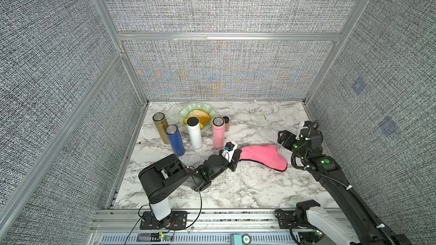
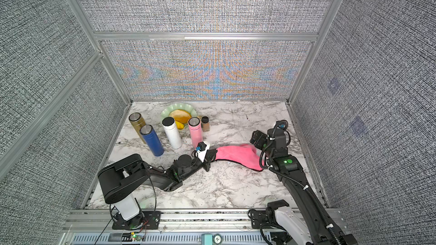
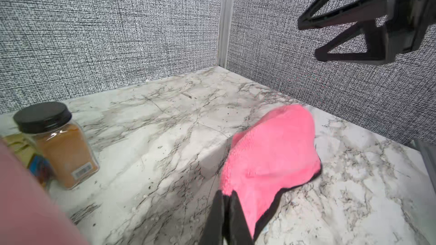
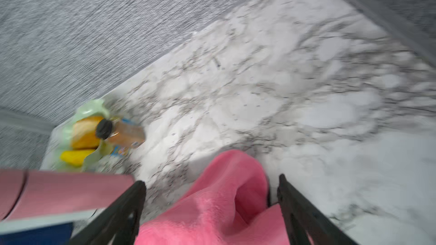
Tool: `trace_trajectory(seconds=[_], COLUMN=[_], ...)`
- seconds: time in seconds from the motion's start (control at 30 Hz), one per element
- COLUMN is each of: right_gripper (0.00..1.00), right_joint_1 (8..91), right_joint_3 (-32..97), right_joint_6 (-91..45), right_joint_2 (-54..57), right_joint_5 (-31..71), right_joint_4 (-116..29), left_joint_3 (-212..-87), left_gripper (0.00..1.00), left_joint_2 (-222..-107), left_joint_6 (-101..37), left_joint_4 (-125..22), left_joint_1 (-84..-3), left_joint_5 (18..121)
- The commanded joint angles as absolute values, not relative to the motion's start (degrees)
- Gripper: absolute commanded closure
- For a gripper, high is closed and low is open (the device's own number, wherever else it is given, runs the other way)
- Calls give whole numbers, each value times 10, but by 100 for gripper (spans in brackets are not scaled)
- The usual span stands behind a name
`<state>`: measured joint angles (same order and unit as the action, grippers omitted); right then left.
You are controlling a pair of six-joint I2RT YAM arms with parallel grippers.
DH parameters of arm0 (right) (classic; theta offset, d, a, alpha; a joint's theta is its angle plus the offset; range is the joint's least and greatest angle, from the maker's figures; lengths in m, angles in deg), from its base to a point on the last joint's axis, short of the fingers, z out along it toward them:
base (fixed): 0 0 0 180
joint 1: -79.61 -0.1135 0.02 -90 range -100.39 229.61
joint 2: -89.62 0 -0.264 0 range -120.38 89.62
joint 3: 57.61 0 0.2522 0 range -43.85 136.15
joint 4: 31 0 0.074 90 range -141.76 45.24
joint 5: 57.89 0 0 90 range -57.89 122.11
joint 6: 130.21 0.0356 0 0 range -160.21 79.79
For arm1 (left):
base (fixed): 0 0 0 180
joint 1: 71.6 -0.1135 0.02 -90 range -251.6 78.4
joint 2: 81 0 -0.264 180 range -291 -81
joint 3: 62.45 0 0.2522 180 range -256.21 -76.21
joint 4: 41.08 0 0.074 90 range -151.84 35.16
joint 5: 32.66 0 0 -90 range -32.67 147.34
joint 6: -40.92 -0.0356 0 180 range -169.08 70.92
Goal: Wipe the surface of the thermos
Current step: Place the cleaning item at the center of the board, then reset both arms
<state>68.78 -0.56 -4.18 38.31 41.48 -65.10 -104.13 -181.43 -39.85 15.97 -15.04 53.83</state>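
Where the pink thermos [image 1: 218,133] stands upright beside a white thermos [image 1: 194,134], a blue thermos [image 1: 175,140] and a gold thermos [image 1: 161,128], the pink cloth [image 1: 264,157] lies near its base on the marble tabletop [image 1: 236,189]. The left gripper [image 1: 237,155], its arm stretched low, has its fingers clamped on the cloth's edge. The right gripper [image 1: 283,137] hovers above the cloth's other end, fingers spread wide and empty. Grey woven walls [image 1: 212,8] enclose the table.
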Motion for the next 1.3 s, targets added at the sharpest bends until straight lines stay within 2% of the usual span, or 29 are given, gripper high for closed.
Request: trace_trajectory(seconds=[0.0, 0.03, 0.07, 0.1, 0.13, 0.23, 0.37, 0.47, 0.53, 0.57, 0.67, 0.83, 0.93, 0.97, 1.07, 1.17, 1.27], right_gripper=[10, 10, 10, 10, 10, 9, 9, 10, 10, 10, 9, 7, 7, 6, 5, 5, 3], right_joint_1=[698, 698, 698, 698, 698, 698, 696, 697, 697, 697, 697, 696, 698, 698, 703, 707, 720], right_joint_3=[-10, -19, -22, -20, -15, 6, -65, -92, -103, -117, -175, -236, -279, -288, -251, -219, -246], right_joint_6=[-18, -30, -37, -41, -48, -53, -58, -90, -118, -150, -247, -361, -409, -430, -426, -425, -417], right_joint_2=[381, 375, 367, 357, 346, 319, 322, 319, 316, 313, 291, 211, 128, 98, 39, 25, 30], right_joint_5=[470, 443, 430, 432, 442, 471, 538, 648, 714, 736, 775, 730, 724, 713, 672, 653, 628], right_joint_4=[-684, -658, -642, -639, -638, -655, -494, -413, -374, -335, -202, -66, 109, 166, 142, 91, 137], left_joint_3=[-1046, -1061, -1076, -1086, -1092, -1090, -1120, -1142, -1135, -1121, -1051, -889, -811, -793, -766, -763, -769], left_gripper=[100, 89, 60, 8, 2, 2, 2, 2, 1, 1, 0, 0, 0, 1, 1, 0, 0], left_joint_2=[-1827, -1833, -1837, -1838, -1835, -1793, -1668, -1556, -1486, -1452, -1362, -1210, -1144, -1138, -1177, -1278, -1396], left_joint_6=[-408, -405, -400, -397, -397, -406, -449, -487, -485, -522, -642, -667, -662, -661, -642, -616, -615], left_joint_4=[195, 171, 147, 131, 124, 115, -40, -171, -217, -217, -167, -87, -20, -4, 20, 71, 145], left_joint_1=[-151, -151, -151, -150, -150, -150, -150, -150, -151, -155, -184, -312, -376, -395, -441, -480, -507], left_joint_5=[553, 564, 569, 571, 575, 580, 529, 420, 276, 212, 109, 90, 92, 97, 116, 136, 136])
